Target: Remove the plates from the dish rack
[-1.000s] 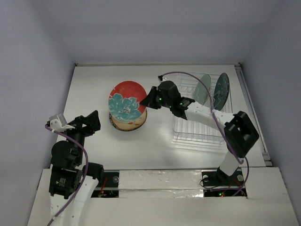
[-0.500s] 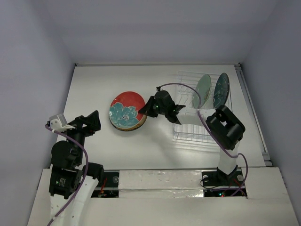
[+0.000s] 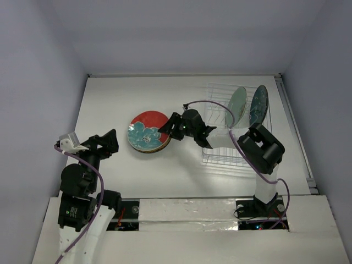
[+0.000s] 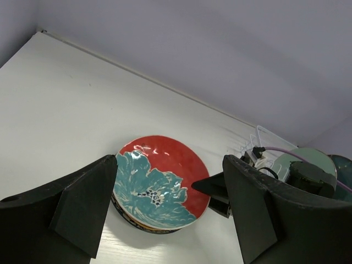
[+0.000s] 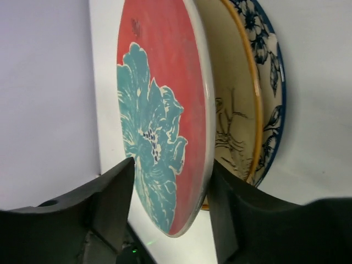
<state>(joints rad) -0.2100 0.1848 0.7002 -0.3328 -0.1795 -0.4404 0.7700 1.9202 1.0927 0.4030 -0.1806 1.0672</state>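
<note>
now grips red plate point(image 3: 146, 131) by its rim in right end effector point(image 3: 169, 127), over two stacked plates point(image 5: 237, 110). holds left end effector point(image 3: 109, 144) wide open.

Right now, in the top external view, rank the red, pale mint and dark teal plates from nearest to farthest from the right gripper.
1. Red plate, left of the dish rack, at the right gripper.
2. Pale mint plate, upright in the rack.
3. Dark teal plate, upright just right of it.
</note>
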